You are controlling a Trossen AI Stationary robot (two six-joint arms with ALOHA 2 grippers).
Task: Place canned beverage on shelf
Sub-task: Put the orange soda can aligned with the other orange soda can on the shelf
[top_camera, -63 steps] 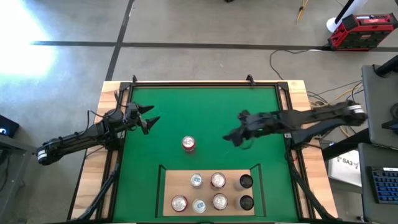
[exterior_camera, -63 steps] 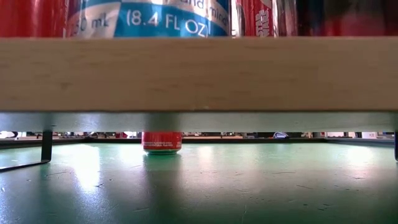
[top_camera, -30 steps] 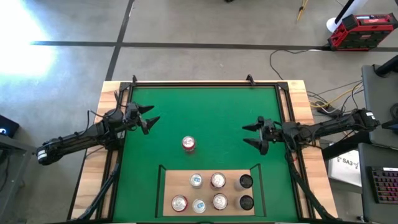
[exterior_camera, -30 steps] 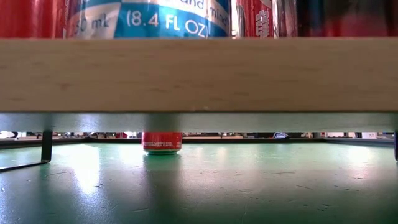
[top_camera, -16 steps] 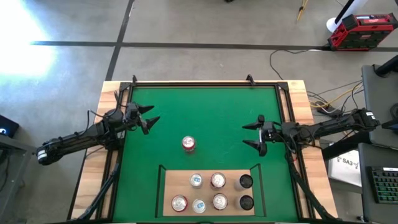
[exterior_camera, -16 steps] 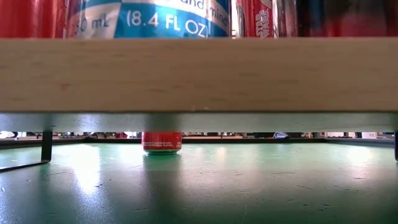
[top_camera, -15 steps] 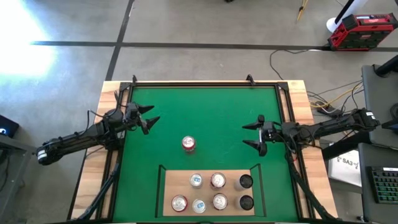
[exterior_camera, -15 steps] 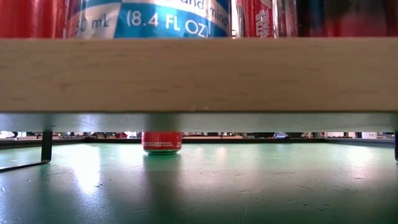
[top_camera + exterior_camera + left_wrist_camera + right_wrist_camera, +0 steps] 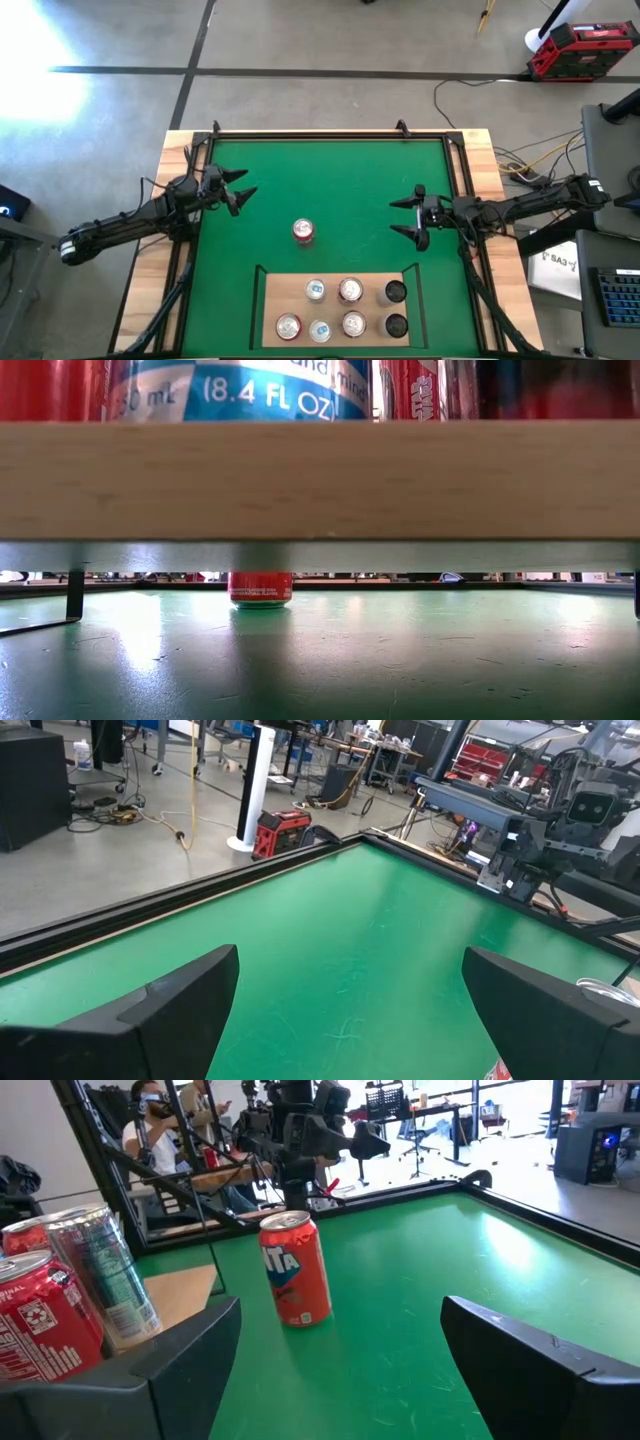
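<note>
A red beverage can [image 9: 303, 231] stands upright on its base on the green mat, just beyond the shelf [image 9: 300, 300]; the right wrist view shows it too [image 9: 296, 1268]. The shelf is a pale wood board with a black rail at the mat's near edge, and several cans stand on it. My left gripper [image 9: 250, 183] hangs open over the mat's left side, pointing toward the middle. My right gripper [image 9: 393, 217] hangs open over the mat's right side, facing the can from well off. Nothing is between either pair of fingers [image 9: 350, 1010] [image 9: 340, 1340].
The cans on the shelf [image 9: 60, 1295] stand close beside the right gripper's line to the loose can. In the low view the shelf board [image 9: 320, 480] stands raised above the mat on black legs [image 9: 75, 592]. People sit beyond the table's left side [image 9: 150, 1110]. Open mat lies toward the far edge.
My right arm had reached over the mat's middle two seconds ago and drew back toward the table's right edge. Over the last second it has stayed there, its gripper holding still. The red can has not moved.
</note>
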